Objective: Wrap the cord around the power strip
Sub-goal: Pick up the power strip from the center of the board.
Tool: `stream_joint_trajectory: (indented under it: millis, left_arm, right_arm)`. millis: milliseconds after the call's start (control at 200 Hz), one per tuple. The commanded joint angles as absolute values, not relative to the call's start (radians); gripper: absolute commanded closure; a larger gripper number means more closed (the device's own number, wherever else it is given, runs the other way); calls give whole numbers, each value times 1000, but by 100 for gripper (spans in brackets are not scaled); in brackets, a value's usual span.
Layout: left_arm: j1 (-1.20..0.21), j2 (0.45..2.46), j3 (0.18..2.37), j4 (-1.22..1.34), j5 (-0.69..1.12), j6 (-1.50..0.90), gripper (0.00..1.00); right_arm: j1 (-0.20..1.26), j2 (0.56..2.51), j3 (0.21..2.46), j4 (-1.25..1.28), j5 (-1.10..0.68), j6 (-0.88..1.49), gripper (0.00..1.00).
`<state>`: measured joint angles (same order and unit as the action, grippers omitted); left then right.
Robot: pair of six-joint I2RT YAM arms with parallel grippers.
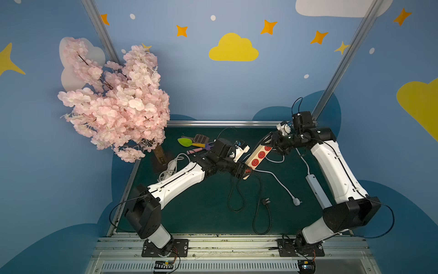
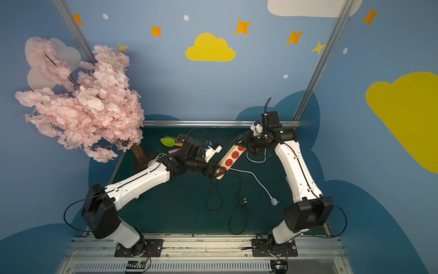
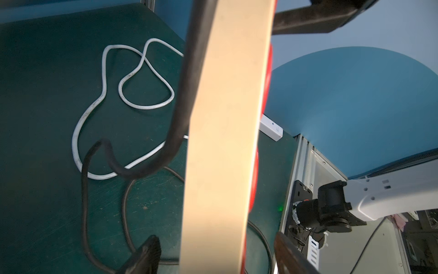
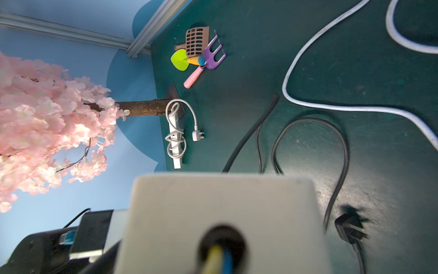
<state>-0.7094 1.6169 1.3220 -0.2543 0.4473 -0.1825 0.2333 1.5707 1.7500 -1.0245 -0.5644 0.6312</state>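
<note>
**Strip held aloft, cord trailing loose**

The cream plastic power strip with red sockets [image 1: 258,155] hangs tilted above the middle of the dark green desk [image 1: 189,213], between the two arms. The right end effector [image 1: 271,142] clasps its upper end. The left end effector [image 1: 246,170] has its jaws either side of the lower end, though I cannot tell whether they pinch.

The strip looks rigid, light and smooth-sided. It seems best held across its narrow ends, leaving the long body free for winding. Its thick black rubber cord [image 3: 187,83] looks springy and likely to uncoil, so I would take it close to the strip. It trails in loops to a black plug [image 1: 266,201].

A loose white cable [image 4: 343,108] crosses the same patch — a snag risk. Blue walls with yellow clouds and a pink blossom tree [image 1: 113,106] close in around.
</note>
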Motion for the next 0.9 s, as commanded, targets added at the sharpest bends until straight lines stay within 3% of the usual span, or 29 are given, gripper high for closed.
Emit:
stream_joint_trajectory:
  millis: [0, 110, 245, 436, 536, 686, 896]
  left_arm:
    - [-700, 1668, 1350, -291, 445, -148, 25]
    - [-690, 1677, 1339, -266, 458, -158, 30]
    - [-696, 1697, 1363, -194, 545, -200, 43]
    - [-687, 1703, 1398, -198, 569, -198, 77]
    - [-678, 1683, 1413, -217, 560, -186, 87]
    - [-659, 1652, 1429, -223, 554, -202, 97]
    - [-582, 1643, 1488, -306, 574, -336, 97]
  right_arm:
    - [218, 1525, 1750, -931, -634, 660, 53]
    - [208, 1509, 1706, -875, -658, 671, 53]
    - [197, 1506, 1665, -811, -679, 689, 52]
    - [159, 1517, 1661, -767, -723, 689, 47]
    - [145, 1520, 1656, -738, -744, 673, 38]
    - [132, 1520, 1634, -683, -770, 658, 24]
    - [57, 1484, 1608, -725, -716, 569, 16]
